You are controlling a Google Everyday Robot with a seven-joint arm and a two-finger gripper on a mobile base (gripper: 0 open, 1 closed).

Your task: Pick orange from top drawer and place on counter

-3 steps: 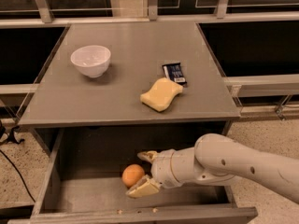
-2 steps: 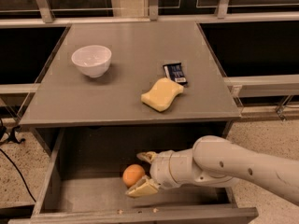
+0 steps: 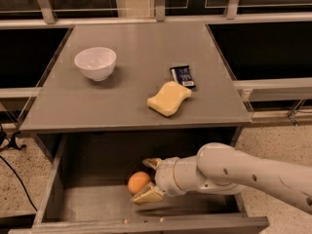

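Note:
The orange (image 3: 138, 182) lies on the flat grey bottom of the open top drawer (image 3: 87, 209), near its middle. My gripper (image 3: 147, 179) reaches in from the right inside the drawer. Its two tan fingers are spread, one behind the orange's right side and one (image 3: 147, 195) in front, so the orange sits at the mouth of the open jaws. The counter (image 3: 97, 101) is the grey tabletop above the drawer.
On the counter stand a white bowl (image 3: 95, 63) at the left, a pale yellow wavy sponge (image 3: 169, 98) and a dark snack packet (image 3: 183, 76) at the right. My white arm (image 3: 253, 175) crosses the drawer's right side. Pale railings run behind the counter.
My gripper has edged slightly left towards the orange. The orange has not moved.

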